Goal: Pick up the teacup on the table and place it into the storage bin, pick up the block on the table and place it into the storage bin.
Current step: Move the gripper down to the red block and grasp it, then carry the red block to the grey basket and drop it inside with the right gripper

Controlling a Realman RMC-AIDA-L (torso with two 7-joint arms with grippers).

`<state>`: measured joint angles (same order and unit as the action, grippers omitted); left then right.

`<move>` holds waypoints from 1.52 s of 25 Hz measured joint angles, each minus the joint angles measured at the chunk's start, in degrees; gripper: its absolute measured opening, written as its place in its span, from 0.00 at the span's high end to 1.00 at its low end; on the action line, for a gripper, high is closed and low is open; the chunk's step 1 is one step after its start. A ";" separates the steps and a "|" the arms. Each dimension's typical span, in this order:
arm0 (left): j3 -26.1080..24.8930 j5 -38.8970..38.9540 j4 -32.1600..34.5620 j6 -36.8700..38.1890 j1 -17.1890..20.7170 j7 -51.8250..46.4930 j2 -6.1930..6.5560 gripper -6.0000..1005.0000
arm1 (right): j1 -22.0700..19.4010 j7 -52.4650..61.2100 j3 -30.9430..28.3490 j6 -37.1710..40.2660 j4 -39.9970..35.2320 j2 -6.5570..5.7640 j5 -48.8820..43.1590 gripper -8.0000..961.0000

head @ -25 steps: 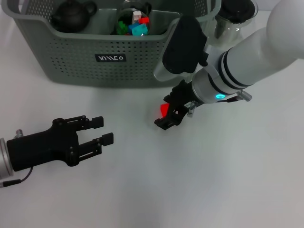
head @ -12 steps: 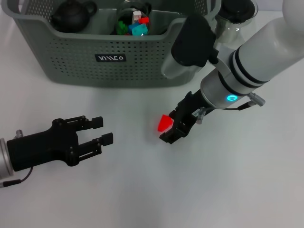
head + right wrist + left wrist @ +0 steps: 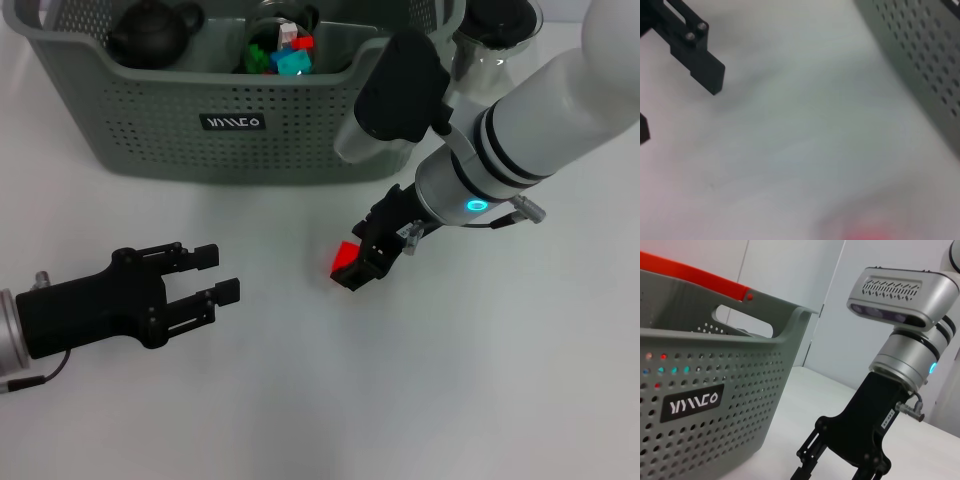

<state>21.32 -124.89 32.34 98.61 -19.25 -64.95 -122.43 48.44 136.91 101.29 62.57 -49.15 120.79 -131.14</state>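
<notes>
Head view | right gripper point(image 3: 352, 268) angled down, open at red block point(image 3: 343, 254) | left gripper point(image 3: 218, 273) released, resting low

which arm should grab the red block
Right. The right gripper is already at the red block in front of the storage bin, while the left gripper hangs open, well off to the left.

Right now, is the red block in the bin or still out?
Out. The red block lies on the white table in front of the storage bin, at the right gripper.
</notes>
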 joint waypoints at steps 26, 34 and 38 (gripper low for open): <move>-0.14 0.00 0.00 -0.08 0.27 0.08 -0.09 0.45 | -0.37 -0.07 3.19 -4.16 1.26 0.06 1.63 0.41; -0.13 0.00 0.00 -0.10 0.29 0.04 -0.09 0.45 | -5.41 -0.24 -2.25 4.94 -12.09 -0.48 2.23 0.55; -0.14 0.00 0.00 -0.10 0.36 0.02 -0.09 0.45 | -10.52 -0.28 -13.49 16.24 -29.48 -0.55 3.97 0.55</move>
<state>21.18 -124.89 32.34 98.51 -18.89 -64.93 -122.52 37.92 136.63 87.80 78.81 -78.63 120.24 -127.16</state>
